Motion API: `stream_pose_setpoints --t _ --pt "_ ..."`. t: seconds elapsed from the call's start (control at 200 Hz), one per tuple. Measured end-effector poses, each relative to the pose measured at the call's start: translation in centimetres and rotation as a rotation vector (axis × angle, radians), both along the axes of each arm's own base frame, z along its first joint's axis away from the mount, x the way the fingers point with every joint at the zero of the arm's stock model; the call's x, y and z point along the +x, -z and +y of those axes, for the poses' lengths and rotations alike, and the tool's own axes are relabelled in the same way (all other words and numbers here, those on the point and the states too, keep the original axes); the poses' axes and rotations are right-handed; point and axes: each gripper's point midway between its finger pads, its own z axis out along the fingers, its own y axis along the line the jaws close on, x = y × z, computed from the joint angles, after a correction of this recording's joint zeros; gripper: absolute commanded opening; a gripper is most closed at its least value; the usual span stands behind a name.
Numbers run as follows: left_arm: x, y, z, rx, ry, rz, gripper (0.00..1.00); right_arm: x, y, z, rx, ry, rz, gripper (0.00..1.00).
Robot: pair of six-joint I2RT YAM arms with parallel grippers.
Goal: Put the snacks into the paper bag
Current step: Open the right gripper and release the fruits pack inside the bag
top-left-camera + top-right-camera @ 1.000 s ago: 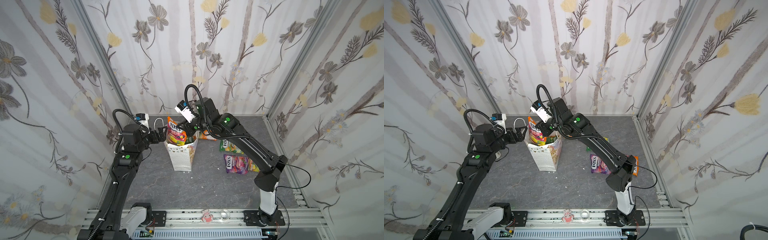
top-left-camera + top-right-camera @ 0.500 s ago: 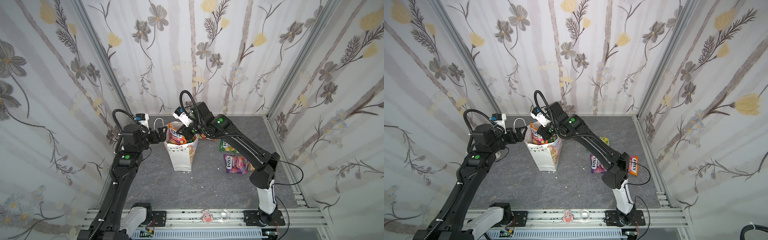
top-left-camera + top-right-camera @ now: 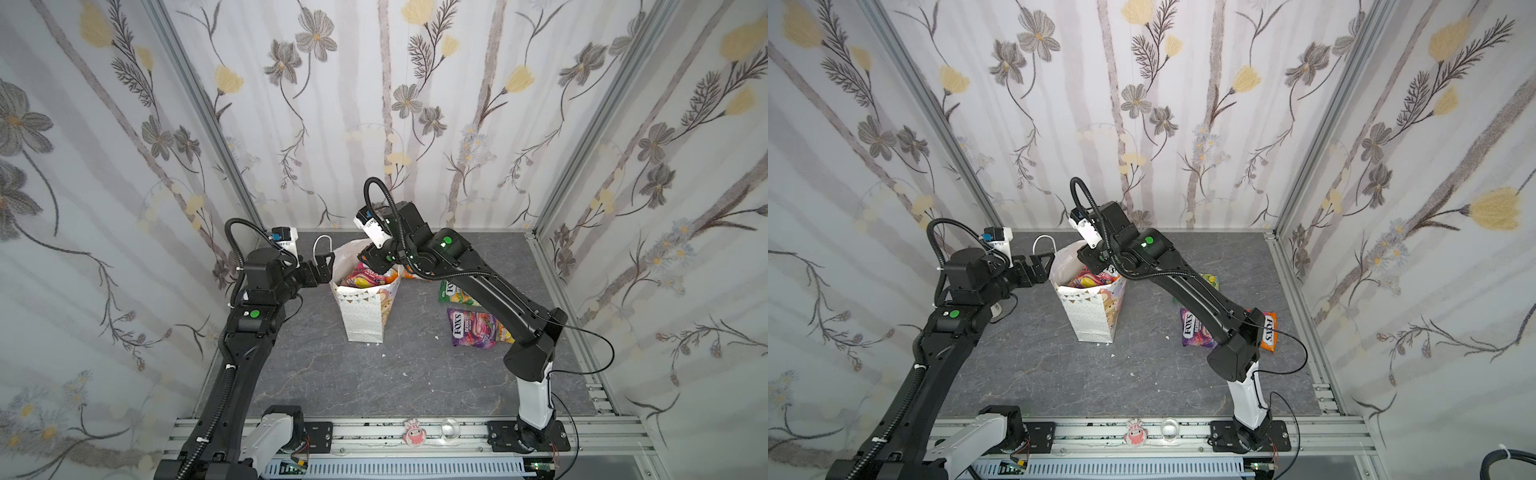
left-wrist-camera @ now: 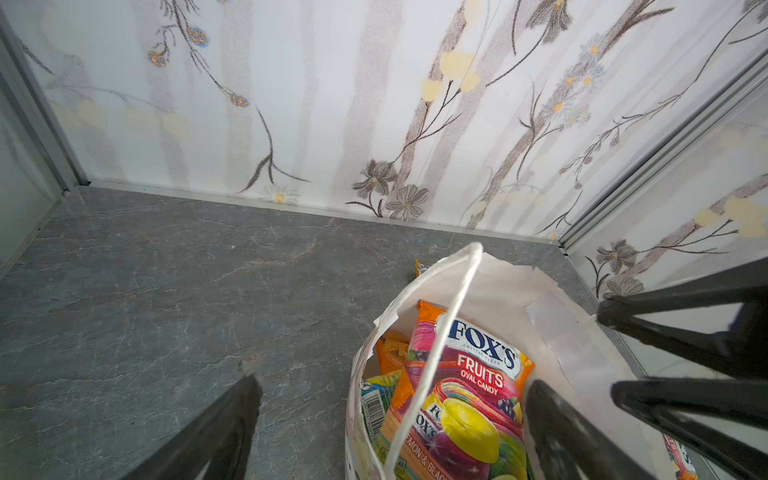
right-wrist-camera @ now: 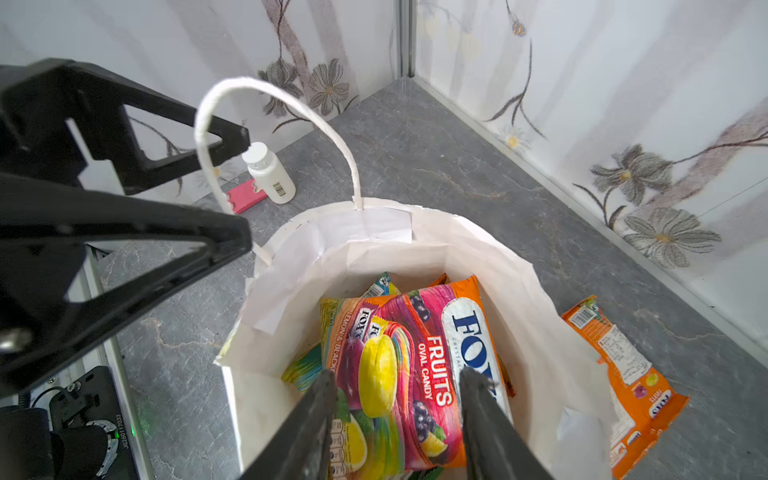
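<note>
Grey desk (image 3: 324, 374) carries your paper bag (image 3: 363, 316), upright. Your right jaws hang parted over the FOX'S Fruits packet (image 5: 419, 345) inside it; your left jaws are spread wide around its cord handle (image 4: 446, 332); purple packet (image 3: 471, 328) lies apart

My fingers (image 5: 309, 428) black; FOX'S packet (image 5: 415, 365) orange-pink, yellow fruit print; bag (image 3: 361, 318) white, dotted front, bunting; tabletop (image 3: 332, 374) grey, veined

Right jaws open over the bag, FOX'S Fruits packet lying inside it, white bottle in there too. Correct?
Not quite: the white bottle stands outside the paper bag, beside a pink object, as the right wrist view shows. The rest holds.
</note>
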Motion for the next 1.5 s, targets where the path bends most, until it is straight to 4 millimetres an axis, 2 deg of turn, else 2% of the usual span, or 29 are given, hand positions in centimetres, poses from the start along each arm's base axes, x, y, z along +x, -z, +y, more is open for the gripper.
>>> stream_pose_setpoints --t 0.14,0.24,0.34,0.594,0.769,0.849,0.934,0.994,1.094,1.184,1.234,1.349,1.503 --pt "0.0 0.0 0.0 0.000 0.000 0.001 0.99 -1.5 -2.9 -0.6 0.044 0.028 -0.032 0.51" --pt "0.0 0.0 0.0 0.000 0.000 0.001 0.99 -2.6 -5.7 -1.6 0.093 0.055 -0.060 0.51" --pt "0.0 0.0 -0.1 -0.001 0.004 0.001 0.94 -3.4 -7.7 -2.5 0.138 0.072 -0.073 0.51" --pt "-0.3 -0.1 -1.0 -0.031 0.053 -0.008 0.93 -4.1 -8.1 -2.2 0.163 0.078 -0.053 0.52" --pt "0.0 0.1 -1.8 -0.076 0.090 -0.001 0.92 -4.4 -7.6 -1.7 0.193 0.135 -0.039 0.51" --pt "0.2 0.2 -1.9 -0.081 0.095 0.005 0.92 -6.1 -5.4 -0.7 0.185 0.129 -0.023 0.52" --pt "0.1 -0.3 -1.8 -0.078 0.094 -0.007 0.92 -8.1 -2.1 -0.4 0.171 0.105 0.021 0.52" --pt "-0.2 -0.7 -1.5 -0.055 0.081 -0.026 0.93 -8.5 -1.0 -1.0 0.185 0.115 0.043 0.52" --pt "-0.7 -0.5 -0.9 -0.036 0.047 -0.039 0.96 -9.1 -1.6 -2.3 0.245 0.130 0.038 0.52" --pt "-0.6 1.0 -0.1 -0.027 0.010 -0.007 0.96 -10.0 -2.7 -3.3 0.323 0.121 0.018 0.66" --pt "-0.4 1.4 0.2 -0.024 -0.007 0.005 0.96 -10.1 -2.3 -4.0 0.336 0.129 0.009 0.67" --pt "-0.3 1.7 0.4 -0.022 -0.017 0.008 0.97 -9.8 0.0 -5.7 0.302 0.154 -0.001 0.69" --pt "-0.5 2.0 1.0 -0.009 -0.052 0.014 0.98 -9.4 -0.1 -7.2 0.316 0.170 -0.028 0.69"
